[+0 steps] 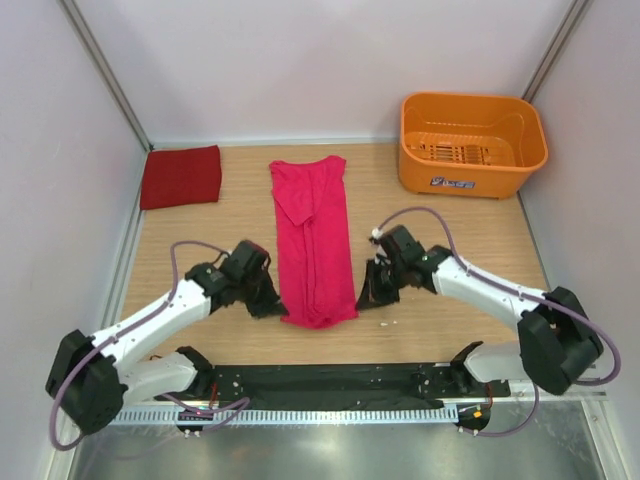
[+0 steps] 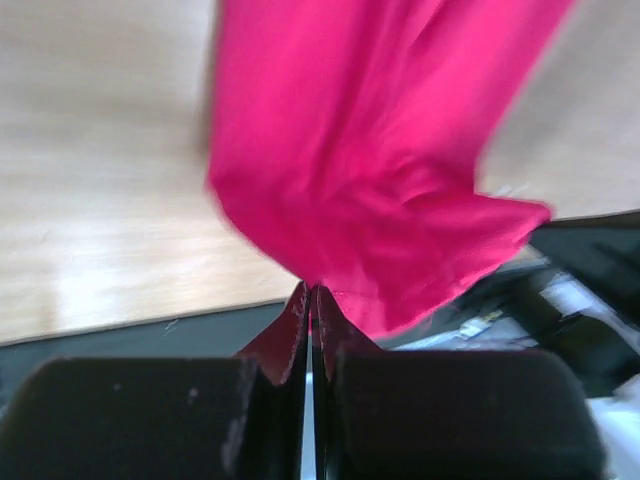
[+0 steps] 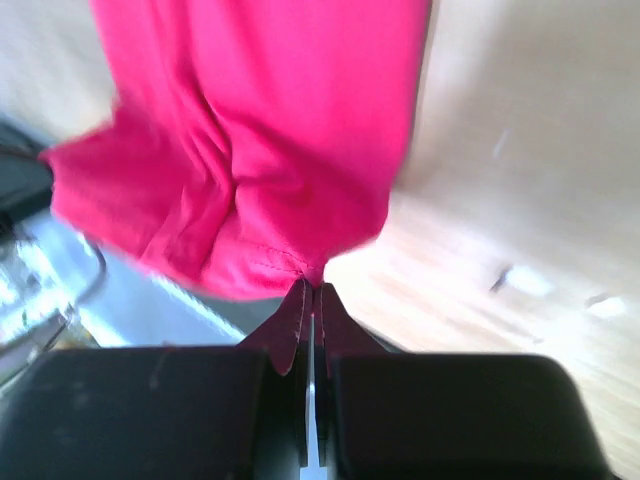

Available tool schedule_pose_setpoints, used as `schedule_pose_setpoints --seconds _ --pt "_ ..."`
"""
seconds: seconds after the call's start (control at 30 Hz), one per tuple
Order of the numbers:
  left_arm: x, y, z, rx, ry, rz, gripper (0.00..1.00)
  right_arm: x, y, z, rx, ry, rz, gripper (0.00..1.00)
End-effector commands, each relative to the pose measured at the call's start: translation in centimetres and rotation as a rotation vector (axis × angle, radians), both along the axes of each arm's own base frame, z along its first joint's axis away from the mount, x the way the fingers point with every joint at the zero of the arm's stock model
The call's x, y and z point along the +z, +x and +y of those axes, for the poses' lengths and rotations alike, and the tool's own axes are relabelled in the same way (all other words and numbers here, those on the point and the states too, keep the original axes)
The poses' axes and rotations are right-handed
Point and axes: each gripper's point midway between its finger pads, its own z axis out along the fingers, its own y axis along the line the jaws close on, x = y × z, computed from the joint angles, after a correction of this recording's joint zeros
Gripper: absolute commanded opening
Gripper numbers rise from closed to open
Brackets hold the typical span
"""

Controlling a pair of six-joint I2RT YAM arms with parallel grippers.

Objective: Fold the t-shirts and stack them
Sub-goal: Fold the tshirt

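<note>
At pink tee (image 1: 312, 230) near hem, left pincer (image 2: 310, 292) and right pincer (image 3: 311, 288) clamp corners

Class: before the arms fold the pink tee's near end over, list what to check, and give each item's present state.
1. Left gripper shut on a near corner of the pink tee: ok.
2. Right gripper shut on its other near corner: ok.
3. The pink tee lies as one long strip: ok.
4. Every cloth layer caught in both pinches: cannot tell.
5. Red tee folded, lying apart from the strip: ok.
6. Orange basket away from the fold path: ok.
</note>
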Motion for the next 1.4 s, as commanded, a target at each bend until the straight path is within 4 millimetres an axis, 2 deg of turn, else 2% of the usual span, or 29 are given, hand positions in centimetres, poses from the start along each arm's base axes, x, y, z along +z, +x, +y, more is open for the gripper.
schedule_pose_setpoints --seconds 0.0,0.03,0.07,0.1,0.13,0.17,0.2,0.23,0.27,0.3,0.37,0.4,0.43,0.47,0.53,0.57,0.73,0.97,1.07,1.17,1.37 --pt "2.9 5.5 -0.5 0.011 -0.038 -0.078 0.0 3.2 5.8 0.0 0.007 -0.032 -0.131 0.01" --pt "4.8 7.6 -0.9 0.019 -0.058 -0.125 0.0 3.2 7.2 -0.6 -0.013 -0.046 -0.122 0.01" --pt "5.0 8.8 -0.8 0.007 -0.058 -0.132 0.0 2.5 8.2 -0.6 -0.018 -0.064 -0.091 0.01" --pt "4.4 10.8 -0.1 0.043 -0.045 -0.109 0.0 3.6 10.0 0.0 -0.005 -0.044 -0.115 0.01" --pt "4.4 12.1 0.0 0.048 -0.041 -0.103 0.0 3.6 11.4 -0.3 -0.02 -0.048 -0.114 0.01" --pt "5.9 14.1 -0.4 0.029 -0.056 -0.148 0.0 3.6 13.5 0.2 -0.021 -0.052 -0.115 0.01" --pt "4.4 15.5 0.2 0.046 -0.029 -0.102 0.0 3.6 14.3 0.2 -0.019 -0.06 -0.106 0.01" --pt "4.3 16.5 0.3 0.044 -0.025 -0.101 0.0 3.7 15.2 0.4 -0.005 -0.063 -0.115 0.01" --pt "5.3 18.2 0.1 0.048 -0.037 -0.132 0.0 3.5 16.5 0.2 -0.018 -0.071 -0.113 0.01" --pt "5.0 19.3 0.5 0.061 -0.036 -0.129 0.0 3.9 18.4 0.7 -0.019 -0.066 -0.131 0.01" --pt "3.9 20.6 0.5 0.048 -0.034 -0.096 0.0 3.8 19.9 0.5 -0.023 -0.077 -0.122 0.01" --pt "4.4 21.8 0.7 0.047 -0.042 -0.111 0.0 3.7 21.2 0.8 -0.022 -0.078 -0.114 0.01" --pt "3.5 22.3 1.0 0.053 -0.037 -0.087 0.0 3.7 21.8 0.9 -0.023 -0.078 -0.112 0.01" --pt "3.3 22.8 1.2 0.062 -0.036 -0.086 0.0 4.5 23.3 0.9 -0.031 -0.068 -0.138 0.01" --pt "3.4 24.0 1.5 0.075 -0.053 -0.09 0.0 3.4 23.9 0.9 -0.032 -0.069 -0.098 0.01" --pt "2.8 24.5 1.7 0.08 -0.051 -0.077 0.0 3.3 24.3 0.9 -0.035 -0.06 -0.09 0.01" --pt "3.1 26.9 2.0 0.101 -0.079 -0.091 0.0 3.7 26.2 1.3 -0.039 -0.035 -0.099 0.01" --pt "1.8 28.2 1.6 0.092 -0.085 -0.06 0.0 3.0 28.2 1.6 -0.05 -0.017 -0.086 0.01" --pt "1.3 28.4 1.9 0.099 -0.07 -0.055 0.0 3.2 28.9 2.0 -0.048 0.003 -0.095 0.01" --pt "0.9 28.8 2.2 0.11 -0.066 -0.049 0.0 3.1 29.4 2.3 -0.047 0.012 -0.098 0.05" --pt "0.2 29.5 2.6 0.109 -0.043 -0.041 0.01 1.8 30.1 1.9 -0.057 0.001 -0.079 0.07"
